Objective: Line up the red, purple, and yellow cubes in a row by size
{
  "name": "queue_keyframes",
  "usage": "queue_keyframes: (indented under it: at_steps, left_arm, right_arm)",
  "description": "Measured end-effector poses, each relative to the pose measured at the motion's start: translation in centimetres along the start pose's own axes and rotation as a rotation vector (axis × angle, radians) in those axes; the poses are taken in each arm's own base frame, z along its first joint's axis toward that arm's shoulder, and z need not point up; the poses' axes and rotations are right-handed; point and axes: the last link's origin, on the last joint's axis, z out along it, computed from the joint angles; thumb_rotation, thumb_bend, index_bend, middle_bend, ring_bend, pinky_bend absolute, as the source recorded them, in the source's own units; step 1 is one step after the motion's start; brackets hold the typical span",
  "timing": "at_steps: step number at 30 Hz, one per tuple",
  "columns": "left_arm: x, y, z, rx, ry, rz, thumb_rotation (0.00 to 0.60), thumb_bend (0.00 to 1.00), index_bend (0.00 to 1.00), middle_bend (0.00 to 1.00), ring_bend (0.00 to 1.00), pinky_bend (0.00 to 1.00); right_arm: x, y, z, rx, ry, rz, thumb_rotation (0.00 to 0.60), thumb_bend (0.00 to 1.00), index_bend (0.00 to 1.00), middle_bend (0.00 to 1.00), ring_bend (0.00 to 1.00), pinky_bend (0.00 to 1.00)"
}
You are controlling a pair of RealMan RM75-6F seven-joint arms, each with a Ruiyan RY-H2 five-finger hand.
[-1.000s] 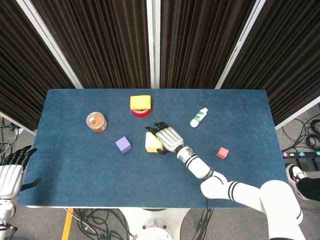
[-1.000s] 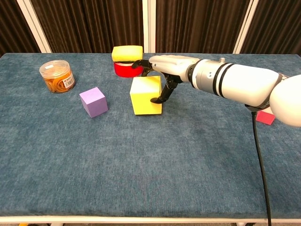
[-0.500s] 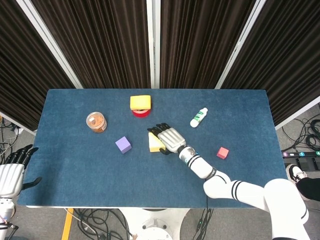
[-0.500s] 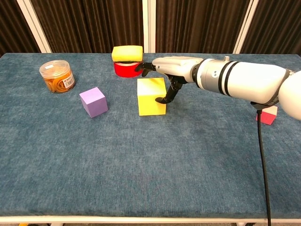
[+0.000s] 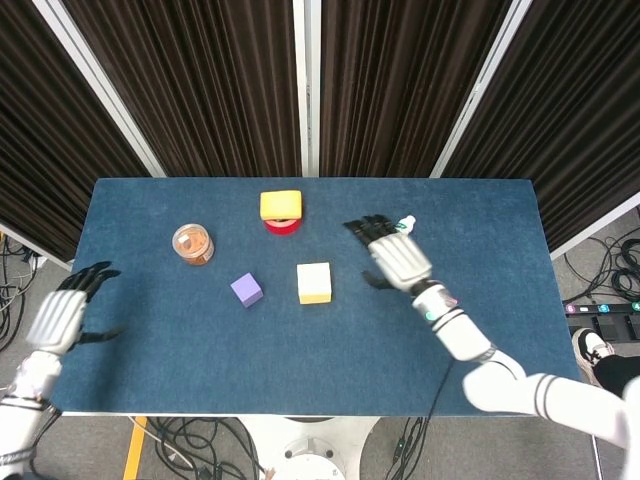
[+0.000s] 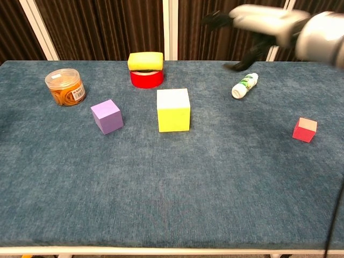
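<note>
From the head view, the yellow cube [image 5: 314, 283] sits free near the middle of the table [image 5: 150, 330], and that is our landmark. The purple cube [image 5: 246, 290] lies just to its left, level with it. The red cube cannot be seen here: the right hand [image 5: 397, 257] hangs up and to the right of the yellow cube, fingers spread, holding nothing, and its arm covers that stretch of cloth. The left hand [image 5: 65, 318] hovers far left of the yellow cube, over the table's left edge, fingers apart and empty.

Down to the chest view: yellow cube [image 6: 173, 109] and purple cube [image 6: 106, 115] side by side, and there is the red cube [image 6: 305, 129], well apart to the right of the yellow one. The right hand [image 6: 252, 21] is high, blurred, open.

My read: the yellow cube looks placed, and the smallest, the red cube, is the straggler. The next move calls for the left hand to reach for the purple cube.

The left hand is out of the chest view, and the blur hides the right hand's fingers there.
</note>
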Motion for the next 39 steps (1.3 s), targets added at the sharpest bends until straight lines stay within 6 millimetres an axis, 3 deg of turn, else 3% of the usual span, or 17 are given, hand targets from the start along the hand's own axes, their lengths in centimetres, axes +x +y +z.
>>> queue_keyframes:
  at_steps: [7, 9, 13, 16, 22, 39]
  left_arm:
    - [-1.6, 3.5, 6.1, -0.056, -0.137, -0.069, 0.600, 0.02, 0.28, 0.28, 0.24, 0.34]
    - [-2.4, 4.2, 7.4, -0.048, -0.173, -0.070, 0.600, 0.01, 0.28, 0.34, 0.31, 0.45]
    - [-3.9, 5.4, 9.5, -0.027, -0.196, -0.021, 0.600, 0.01, 0.32, 0.54, 0.58, 0.81]
    - [-4.8, 6.3, 10.8, 0.005, -0.201, 0.021, 0.600, 0.00, 0.32, 0.63, 0.71, 0.90]
    - [-6.6, 8.2, 12.4, 0.080, -0.246, 0.002, 0.600, 0.00, 0.31, 0.74, 0.83, 0.98]
    - [-10.7, 15.0, 13.2, 0.113, -0.431, -0.032, 0.600, 0.00, 0.33, 0.79, 0.89, 0.99]
  right_arm:
    - [3.7, 4.7, -6.6, -0.145, 0.089, -0.063, 0.600, 0.27, 0.00, 0.09, 0.00, 0.00]
    - [4.1, 5.7, -8.3, -0.181, 0.104, -0.073, 0.600, 0.27, 0.00, 0.09, 0.00, 0.00]
    - [4.6, 7.4, -11.5, -0.243, 0.126, -0.087, 0.600, 0.27, 0.00, 0.10, 0.00, 0.00]
    - [4.8, 8.1, -12.9, -0.265, 0.135, -0.085, 0.600, 0.27, 0.00, 0.10, 0.00, 0.00]
    - [4.8, 8.6, -14.2, -0.281, 0.138, -0.078, 0.600, 0.27, 0.00, 0.10, 0.00, 0.00]
    - [5.2, 10.1, -15.9, -0.313, 0.150, -0.049, 0.600, 0.27, 0.00, 0.10, 0.00, 0.00]
